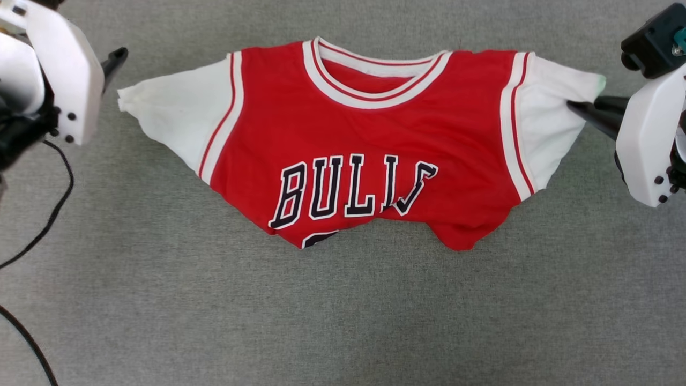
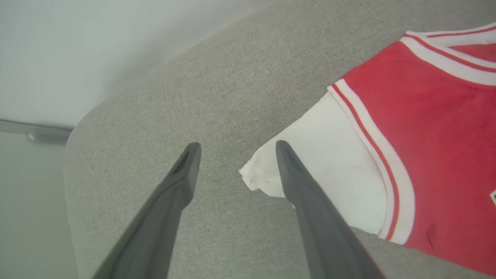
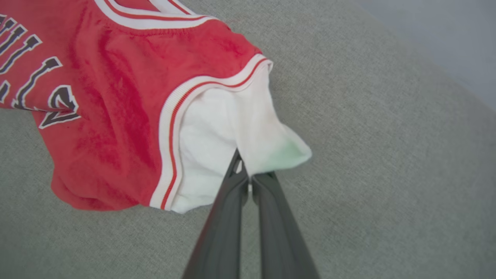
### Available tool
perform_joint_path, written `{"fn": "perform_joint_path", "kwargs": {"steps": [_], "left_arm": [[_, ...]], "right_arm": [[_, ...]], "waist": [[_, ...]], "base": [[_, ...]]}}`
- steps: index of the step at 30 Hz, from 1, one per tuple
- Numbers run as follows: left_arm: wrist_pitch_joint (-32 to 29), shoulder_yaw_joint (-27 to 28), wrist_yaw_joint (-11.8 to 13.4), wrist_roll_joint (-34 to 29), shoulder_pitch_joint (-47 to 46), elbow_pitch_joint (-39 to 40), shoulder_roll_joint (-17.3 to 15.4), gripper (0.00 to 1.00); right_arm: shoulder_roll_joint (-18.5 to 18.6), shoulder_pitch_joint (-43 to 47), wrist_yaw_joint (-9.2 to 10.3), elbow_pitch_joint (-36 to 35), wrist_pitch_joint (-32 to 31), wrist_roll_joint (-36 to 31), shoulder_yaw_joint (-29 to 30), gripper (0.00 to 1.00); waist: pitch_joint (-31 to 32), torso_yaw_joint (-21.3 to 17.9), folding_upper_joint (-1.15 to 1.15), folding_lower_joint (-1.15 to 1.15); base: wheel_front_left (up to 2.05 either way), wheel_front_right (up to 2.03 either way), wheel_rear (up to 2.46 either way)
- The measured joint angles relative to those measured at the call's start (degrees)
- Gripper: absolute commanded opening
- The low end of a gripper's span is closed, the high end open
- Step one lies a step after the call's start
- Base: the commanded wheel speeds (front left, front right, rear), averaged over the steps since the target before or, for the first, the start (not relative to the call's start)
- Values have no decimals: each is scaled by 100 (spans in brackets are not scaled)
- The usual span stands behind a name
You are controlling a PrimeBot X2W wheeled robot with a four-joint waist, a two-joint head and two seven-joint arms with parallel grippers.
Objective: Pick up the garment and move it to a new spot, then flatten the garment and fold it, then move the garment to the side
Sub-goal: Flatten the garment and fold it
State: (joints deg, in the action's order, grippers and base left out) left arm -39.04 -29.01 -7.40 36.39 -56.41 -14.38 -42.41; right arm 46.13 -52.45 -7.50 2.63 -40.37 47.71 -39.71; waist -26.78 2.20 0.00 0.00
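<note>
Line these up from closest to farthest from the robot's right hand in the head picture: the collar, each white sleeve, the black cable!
1. The right white sleeve, pinched in the right hand.
2. The collar, top middle.
3. The left white sleeve, far side.
4. The black cable, far left edge.

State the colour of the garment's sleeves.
The garment's sleeves are white, edged with red-and-white striped trim; the head view shows it best.

Wore white angular shells (image 1: 64, 69) at both wrists, studded with small black screws (image 1: 70, 116). Ended in long, tapered dark-grey fingers (image 2: 178, 186) on the left gripper (image 2: 236, 149) and right gripper (image 3: 248, 174). Trailed a thin black cable (image 1: 56, 203) at the left; bore a black block (image 1: 651, 45) with a teal spot (image 1: 680, 38) at the right.
</note>
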Motion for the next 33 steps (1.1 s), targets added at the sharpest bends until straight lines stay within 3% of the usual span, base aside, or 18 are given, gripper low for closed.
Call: {"fn": "perform_joint_path", "kwargs": {"steps": [8,15,20,21,22,28,33], "left_arm": [[-1207,-996,0,944,-700,-261,-410,100],[-1694,-1808,-1,1226,-1001,-542,-633,100],[-1694,-2097,-1,1461,-1222,-735,-569,100],[-1690,-2162,-1,1537,-1229,-761,-573,44],[-1673,-2253,-1,1545,-1250,-759,-578,0],[-1357,-2627,1,1736,-1384,-848,-503,0],[-737,-2593,0,1906,-1484,-1115,-403,0]], "right_arm": [[-55,-165,0,-238,-53,-141,20,0],[-92,-264,0,-289,-80,-192,16,0],[-104,-347,0,-301,-85,-241,-30,0],[-104,-375,0,-298,-85,-242,-36,0],[-108,-396,0,-294,-85,-242,-45,0],[-147,-461,0,-138,-35,-223,-108,0],[-193,-597,0,165,319,-252,-88,0]], "waist": [[-407,-180,0,0],[-716,-311,0,0],[-858,-339,0,-1],[-869,-335,0,-1],[-874,-330,0,-1],[-772,-301,0,-1],[-490,-258,0,0]], "base": [[0,0,0],[0,0,0],[0,0,0],[0,0,0],[0,0,0],[0,0,0],[0,0,0]]}}
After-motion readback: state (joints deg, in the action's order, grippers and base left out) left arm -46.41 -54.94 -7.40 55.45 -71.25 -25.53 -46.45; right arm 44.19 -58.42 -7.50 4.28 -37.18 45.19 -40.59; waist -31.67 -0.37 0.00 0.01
